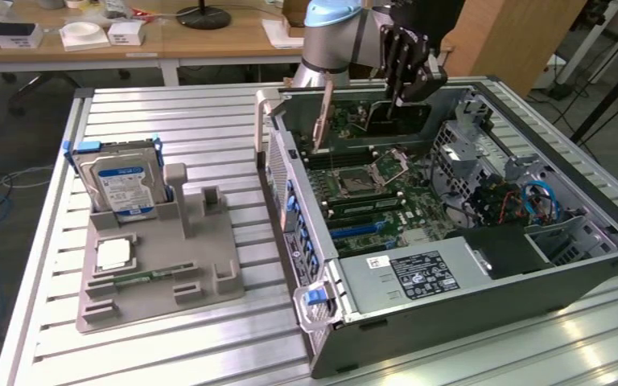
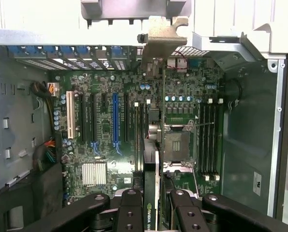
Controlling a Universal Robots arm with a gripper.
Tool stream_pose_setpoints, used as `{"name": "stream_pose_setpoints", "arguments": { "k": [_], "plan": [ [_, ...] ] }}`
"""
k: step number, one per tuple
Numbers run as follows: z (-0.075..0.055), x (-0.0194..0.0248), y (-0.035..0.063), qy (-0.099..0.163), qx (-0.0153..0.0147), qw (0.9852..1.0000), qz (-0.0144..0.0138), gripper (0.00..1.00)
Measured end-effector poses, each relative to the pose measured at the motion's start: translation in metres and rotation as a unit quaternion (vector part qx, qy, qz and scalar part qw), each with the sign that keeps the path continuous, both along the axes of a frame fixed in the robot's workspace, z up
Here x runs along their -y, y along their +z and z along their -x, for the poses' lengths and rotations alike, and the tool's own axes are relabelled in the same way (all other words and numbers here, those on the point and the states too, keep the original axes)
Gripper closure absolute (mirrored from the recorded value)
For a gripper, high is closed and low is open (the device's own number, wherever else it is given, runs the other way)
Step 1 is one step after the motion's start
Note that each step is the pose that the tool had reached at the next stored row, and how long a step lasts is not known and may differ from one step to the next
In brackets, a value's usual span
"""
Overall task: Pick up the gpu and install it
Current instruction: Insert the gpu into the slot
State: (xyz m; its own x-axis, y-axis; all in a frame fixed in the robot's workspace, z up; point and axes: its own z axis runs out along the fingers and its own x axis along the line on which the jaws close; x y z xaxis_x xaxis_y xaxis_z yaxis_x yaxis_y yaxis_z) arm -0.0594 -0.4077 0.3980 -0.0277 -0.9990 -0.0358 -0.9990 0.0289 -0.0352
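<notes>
Ribbed aluminium tabletop [image 1: 180, 338], open grey computer tower [image 1: 566, 265] | your jaws [image 2: 153, 205] pinch the thin green-and-black gpu card [image 2: 152, 159], pickup done | card hangs edge-on beyond the jaws over the green motherboard [image 2: 100, 145]; seating apparently left.

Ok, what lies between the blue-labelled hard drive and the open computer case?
In the exterior view, the grey holder's tall post and short post, then bare slatted table, lie between the hard drive and the case.
</notes>
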Motion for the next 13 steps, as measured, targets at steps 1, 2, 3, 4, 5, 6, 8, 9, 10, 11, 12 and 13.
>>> {"name": "stream_pose_setpoints", "arguments": {
  "k": [1,2,3,4,5,6,8,9,10,11,12,13],
  "plan": [
    [0.0000,0.0000,-0.0008,0.000,0.0000,1.0000,0.0000,0.74],
    [0.0000,0.0000,-0.0015,0.000,0.0000,1.0000,0.0000,0.74],
    [0.0000,0.0000,-0.0022,0.000,0.0000,1.0000,0.0000,0.74],
    [0.0000,0.0000,-0.0029,0.000,0.0000,1.0000,0.0000,0.74],
    [0.0000,0.0000,-0.0036,0.000,0.0000,1.0000,0.0000,0.74],
    [0.0000,0.0000,-0.0043,0.000,0.0000,1.0000,0.0000,0.74],
    [0.0000,0.0000,-0.0056,0.000,0.0000,1.0000,0.0000,0.74],
    [0.0000,0.0000,-0.0063,0.000,0.0000,1.0000,0.0000,0.74],
    [0.0000,0.0000,-0.0069,0.000,0.0000,1.0000,0.0000,0.74],
    [0.0000,0.0000,-0.0076,0.000,0.0000,1.0000,0.0000,0.74],
    [0.0000,0.0000,-0.0082,0.000,0.0000,1.0000,0.0000,0.74],
    [0.0000,0.0000,-0.0088,0.000,0.0000,1.0000,0.0000,0.74]
  ]
}}
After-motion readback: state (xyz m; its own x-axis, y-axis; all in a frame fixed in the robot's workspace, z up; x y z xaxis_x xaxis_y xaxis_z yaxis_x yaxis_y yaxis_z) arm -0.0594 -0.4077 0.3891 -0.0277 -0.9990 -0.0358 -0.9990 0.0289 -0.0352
